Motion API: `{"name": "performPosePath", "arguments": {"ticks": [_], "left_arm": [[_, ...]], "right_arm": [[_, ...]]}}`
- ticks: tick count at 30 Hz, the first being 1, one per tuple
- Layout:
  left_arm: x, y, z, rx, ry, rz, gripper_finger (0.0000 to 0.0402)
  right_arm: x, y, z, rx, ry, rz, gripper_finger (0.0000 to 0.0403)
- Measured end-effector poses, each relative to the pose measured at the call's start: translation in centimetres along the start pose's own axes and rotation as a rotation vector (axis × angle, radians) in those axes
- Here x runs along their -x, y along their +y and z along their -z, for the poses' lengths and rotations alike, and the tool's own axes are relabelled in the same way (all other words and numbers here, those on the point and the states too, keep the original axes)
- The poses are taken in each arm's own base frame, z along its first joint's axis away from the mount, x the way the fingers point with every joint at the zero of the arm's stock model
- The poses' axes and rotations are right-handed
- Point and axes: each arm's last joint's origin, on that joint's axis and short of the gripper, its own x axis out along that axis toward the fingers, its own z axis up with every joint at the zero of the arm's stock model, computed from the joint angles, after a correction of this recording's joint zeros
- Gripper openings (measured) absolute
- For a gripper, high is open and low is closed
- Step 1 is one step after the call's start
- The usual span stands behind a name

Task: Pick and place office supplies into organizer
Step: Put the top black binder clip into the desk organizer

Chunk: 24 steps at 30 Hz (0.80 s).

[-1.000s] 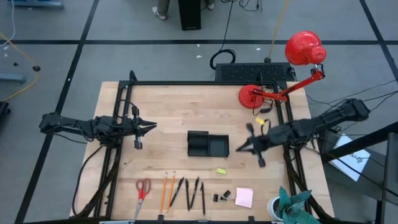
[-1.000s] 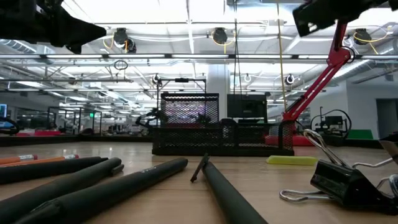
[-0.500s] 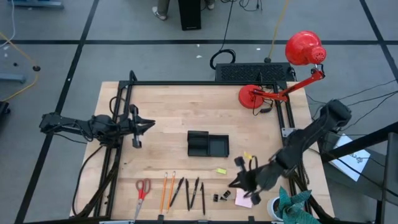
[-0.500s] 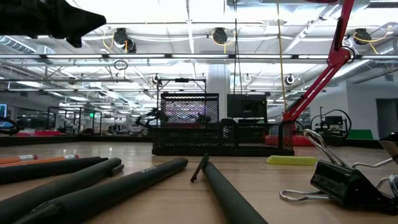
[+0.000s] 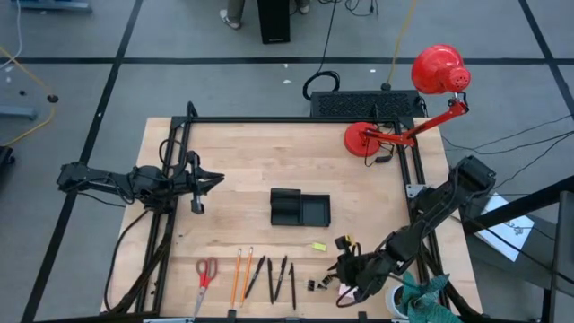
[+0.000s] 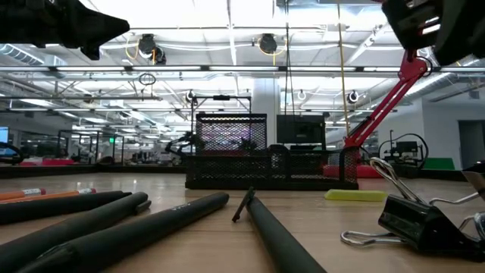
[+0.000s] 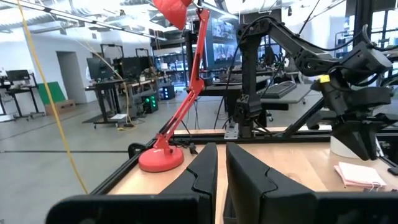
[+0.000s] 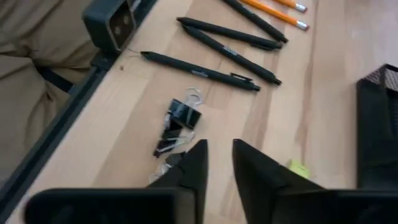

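The office supplies lie in a row along the near edge: red-handled scissors (image 5: 206, 272), two orange pencils (image 5: 240, 272), several black pens (image 5: 273, 278), binder clips (image 5: 318, 284) and a yellow-green piece (image 5: 319, 247). The pink sticky pad (image 7: 357, 174) lies partly under my right arm. The black organizer (image 5: 300, 208) stands mid-table. My right gripper (image 5: 336, 272) hangs slightly open over the near right, slanting down toward the binder clips (image 8: 180, 124) and touching nothing. My left gripper (image 5: 218, 181) waits slightly open above the table's left side.
A red desk lamp (image 5: 368, 139) stands at the far right, with a black slab (image 5: 363, 103) behind the table edge. A cup with teal cloth (image 5: 413, 301) sits at the near right corner. Black frame rails (image 5: 170, 224) run along both sides.
My right gripper has swung from beside the organizer's right side toward the near edge and come lower. It now hangs over the binder clips and sticky pad. The supplies have kept their places.
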Motion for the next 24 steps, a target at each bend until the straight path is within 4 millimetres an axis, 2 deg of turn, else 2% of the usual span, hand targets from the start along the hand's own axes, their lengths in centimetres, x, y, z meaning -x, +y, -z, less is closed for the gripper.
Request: {"name": "performPosePath", "arguments": {"ticks": [7,11,17,24], "left_arm": [[0.0,0.0,0.0,0.001,0.000,0.000,0.0042],[0.0,0.0,0.0,0.001,0.000,0.000,0.0042],[0.0,0.0,0.2,-0.003,0.016,0.002,0.0042],[0.0,0.0,0.3,-0.006,0.025,0.003,0.0042]], "right_arm": [[-1.1,1.5,0.9,0.012,0.012,-0.021,0.0162],[-1.9,1.8,1.4,0.014,0.033,-0.017,0.0192],[-3.0,2.3,1.9,0.016,0.055,-0.062,0.0200],[-4.2,2.6,2.6,0.029,0.070,-0.054,0.0186]]}}
